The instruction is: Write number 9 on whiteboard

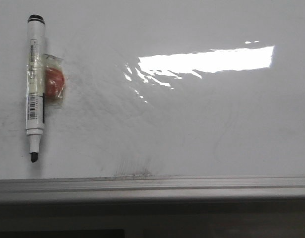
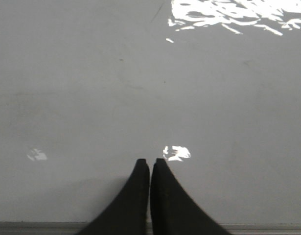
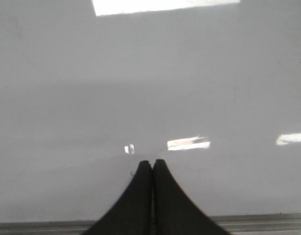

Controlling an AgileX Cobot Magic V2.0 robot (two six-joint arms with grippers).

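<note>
The marker (image 1: 35, 82) lies uncapped at nine o'clock on the whiteboard (image 1: 192, 124), tip toward the rail, ready for pickup. No 9 is drawn yet. Left tool (image 2: 150, 164) and right tool (image 3: 152, 165) are pinched closed, empty.

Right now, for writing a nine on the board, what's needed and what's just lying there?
Needed:
- whiteboard, no digit on it yet
- marker, uncapped, lying on the board, red thing fixed to it with clear tape

Just lying there:
- nothing
</note>
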